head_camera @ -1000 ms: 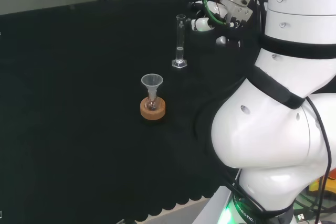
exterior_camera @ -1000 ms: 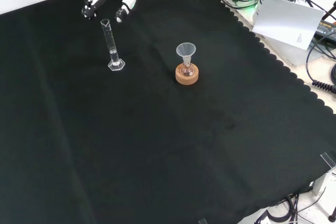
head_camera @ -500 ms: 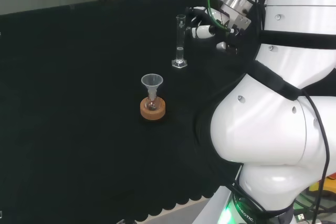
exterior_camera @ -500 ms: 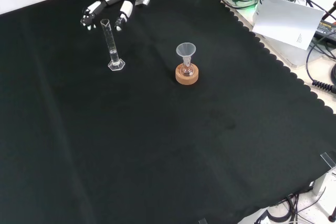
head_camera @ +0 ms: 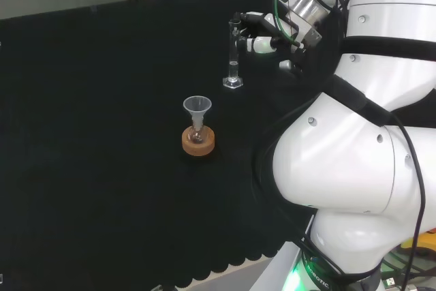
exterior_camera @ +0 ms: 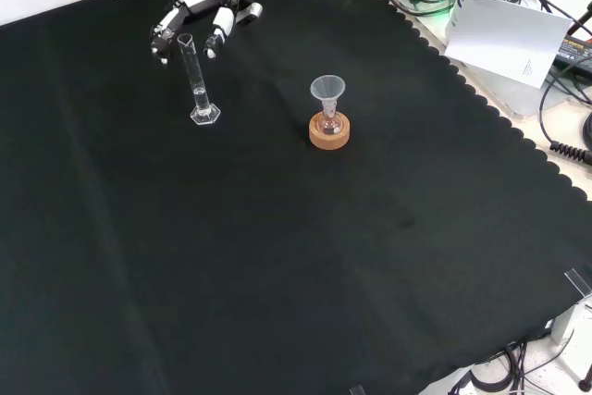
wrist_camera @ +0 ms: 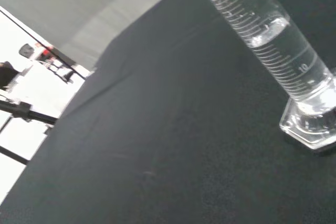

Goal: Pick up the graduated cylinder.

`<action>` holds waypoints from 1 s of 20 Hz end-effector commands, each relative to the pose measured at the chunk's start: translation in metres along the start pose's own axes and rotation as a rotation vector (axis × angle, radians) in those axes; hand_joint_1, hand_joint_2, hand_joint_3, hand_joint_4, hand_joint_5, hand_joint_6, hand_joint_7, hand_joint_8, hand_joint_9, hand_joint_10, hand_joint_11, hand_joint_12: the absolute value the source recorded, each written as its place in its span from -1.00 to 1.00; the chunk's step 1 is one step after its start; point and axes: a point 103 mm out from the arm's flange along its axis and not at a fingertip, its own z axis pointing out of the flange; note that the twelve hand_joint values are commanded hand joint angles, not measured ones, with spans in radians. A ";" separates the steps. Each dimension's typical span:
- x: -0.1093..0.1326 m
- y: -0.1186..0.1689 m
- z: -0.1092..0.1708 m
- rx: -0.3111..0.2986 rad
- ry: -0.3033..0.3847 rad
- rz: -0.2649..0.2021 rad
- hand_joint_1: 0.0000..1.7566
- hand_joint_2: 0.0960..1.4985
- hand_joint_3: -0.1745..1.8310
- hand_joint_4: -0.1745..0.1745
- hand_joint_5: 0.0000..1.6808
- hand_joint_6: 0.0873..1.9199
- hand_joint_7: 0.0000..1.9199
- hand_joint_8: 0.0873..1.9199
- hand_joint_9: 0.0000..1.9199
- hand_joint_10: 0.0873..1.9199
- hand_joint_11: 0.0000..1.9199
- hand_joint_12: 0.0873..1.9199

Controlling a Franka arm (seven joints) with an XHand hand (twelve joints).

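Now reached toward the tall clear glass graduated cylinder with the black and white hand, fingers spread and only slightly bent, gripping nothing. Stood upright on its hexagonal foot on the black-cloth tabletop, that cylinder, at about ten o'clock from the small clear funnel seated in a little flask on a round cork ring in the front view. Hung just beside the cylinder's rim at twelve o'clock, fingertips flanking it on both sides; could not tell whether any touched. Held a little clear liquid low in the tube, plain in the wrist view.

Judged risky from here: a narrow, tall vessel on a small foot, easily tipped by a fingertip brushing the rim before closing round it. Might spill the liquid or roll across the cloth. Looked high on the tube too, so a grip near the lip could let the smooth glass swing or slip.
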 end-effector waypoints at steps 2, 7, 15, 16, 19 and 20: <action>-0.004 0.006 0.012 0.002 0.088 -0.077 0.04 0.31 -1.00 -0.24 -0.44 -1.00 -0.57 -0.43 -0.38 -0.50 -0.61 0.34; -0.007 0.007 0.021 0.010 0.138 -0.109 0.06 0.29 -1.00 -0.23 -0.42 -1.00 -0.55 -0.43 -0.35 -0.51 -0.59 0.33; -0.011 0.011 0.030 -0.017 0.177 -0.120 0.11 0.29 -1.00 -0.23 -0.41 -1.00 -0.53 -0.44 -0.35 -0.52 -0.59 0.32; -0.011 0.012 0.032 -0.015 0.179 -0.122 0.12 0.29 -1.00 -0.23 -0.41 -1.00 -0.52 -0.43 -0.34 -0.52 -0.59 0.32; -0.012 0.014 0.038 0.000 0.197 -0.127 0.14 0.29 -1.00 -0.22 -0.39 -1.00 -0.50 -0.43 -0.31 -0.52 -0.58 0.32; -0.012 0.015 0.039 0.006 0.197 -0.128 0.14 0.30 -1.00 -0.22 -0.39 -1.00 -0.49 -0.44 -0.31 -0.53 -0.58 0.32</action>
